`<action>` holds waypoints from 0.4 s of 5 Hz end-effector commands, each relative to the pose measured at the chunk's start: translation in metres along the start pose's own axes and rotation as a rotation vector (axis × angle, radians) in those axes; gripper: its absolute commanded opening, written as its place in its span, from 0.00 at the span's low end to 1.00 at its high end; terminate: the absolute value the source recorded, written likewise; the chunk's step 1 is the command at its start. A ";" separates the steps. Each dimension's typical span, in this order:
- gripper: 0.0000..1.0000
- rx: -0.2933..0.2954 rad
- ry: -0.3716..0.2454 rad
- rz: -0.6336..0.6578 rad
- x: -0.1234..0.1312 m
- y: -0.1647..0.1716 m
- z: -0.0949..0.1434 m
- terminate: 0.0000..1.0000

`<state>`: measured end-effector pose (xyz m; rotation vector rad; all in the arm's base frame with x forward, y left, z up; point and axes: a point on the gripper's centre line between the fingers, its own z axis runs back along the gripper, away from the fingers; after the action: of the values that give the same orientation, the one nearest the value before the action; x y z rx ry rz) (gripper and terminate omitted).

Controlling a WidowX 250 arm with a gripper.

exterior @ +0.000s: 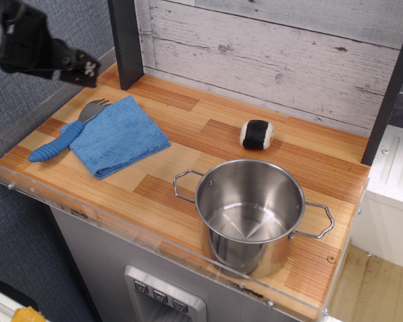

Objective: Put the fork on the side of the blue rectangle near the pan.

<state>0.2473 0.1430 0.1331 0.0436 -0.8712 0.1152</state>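
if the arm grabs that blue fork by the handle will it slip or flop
The fork probably stays rigid: metal head, thick solid-looking handle. The handle's ribs should help the fingers hold. Its head lies against the towel edge, so lifting might tug the cloth slightly.

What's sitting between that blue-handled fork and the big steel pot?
The folded blue towel, then bare wooden countertop up to the pot; the fork lies along the towel's far edge.
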 end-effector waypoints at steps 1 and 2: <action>1.00 0.095 0.152 -0.052 -0.029 0.029 0.002 0.00; 1.00 0.143 0.214 -0.084 -0.055 0.049 -0.006 0.00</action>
<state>0.2127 0.1858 0.0765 0.1791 -0.6310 0.1044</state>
